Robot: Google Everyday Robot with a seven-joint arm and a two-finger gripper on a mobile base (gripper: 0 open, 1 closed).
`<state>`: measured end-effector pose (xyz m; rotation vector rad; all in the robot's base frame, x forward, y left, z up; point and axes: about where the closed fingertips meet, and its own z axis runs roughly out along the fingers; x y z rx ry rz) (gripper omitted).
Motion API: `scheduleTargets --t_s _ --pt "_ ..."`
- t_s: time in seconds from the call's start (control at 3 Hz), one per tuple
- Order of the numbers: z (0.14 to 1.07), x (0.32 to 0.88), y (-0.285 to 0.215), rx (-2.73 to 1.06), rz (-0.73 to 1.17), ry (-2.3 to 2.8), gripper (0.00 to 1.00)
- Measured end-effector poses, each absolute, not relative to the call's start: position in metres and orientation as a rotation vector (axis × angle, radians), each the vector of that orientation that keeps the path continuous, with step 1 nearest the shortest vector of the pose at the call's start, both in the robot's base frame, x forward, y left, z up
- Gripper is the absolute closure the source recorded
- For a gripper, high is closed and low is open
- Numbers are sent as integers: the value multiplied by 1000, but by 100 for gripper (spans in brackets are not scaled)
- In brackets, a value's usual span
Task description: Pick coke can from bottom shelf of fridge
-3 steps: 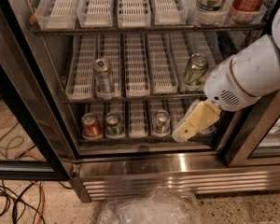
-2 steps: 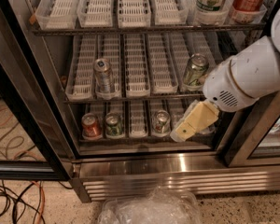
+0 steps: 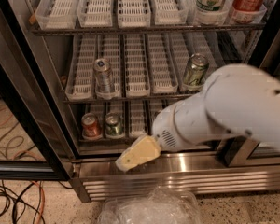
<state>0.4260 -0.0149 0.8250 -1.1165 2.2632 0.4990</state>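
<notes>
On the bottom shelf (image 3: 139,121) of white slotted plastic trays, in the far left lane, stood the small red aluminium coke can (image 3: 90,125), just beside a green can (image 3: 113,124). The cream-coloured gripper (image 3: 123,162) hung lower, before the ribbed base of the stainless-steel fridge (image 3: 224,171), apart from both cans. Whether it was open or closed, I could not tell.

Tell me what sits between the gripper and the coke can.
Camera view: a green can stands beside the coke can, toward the gripper, which hangs lower, in front of the fridge.
</notes>
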Motion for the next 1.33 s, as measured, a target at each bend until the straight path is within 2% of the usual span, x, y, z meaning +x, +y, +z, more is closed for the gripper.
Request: scheduleTargets --t_s 0.33,1.0,1.33 --pt "785 402 25 -1055 440 2309 0" --pt "780 413 26 -932 424 2309 0" --pt "774 421 45 -921 453 2277 0"
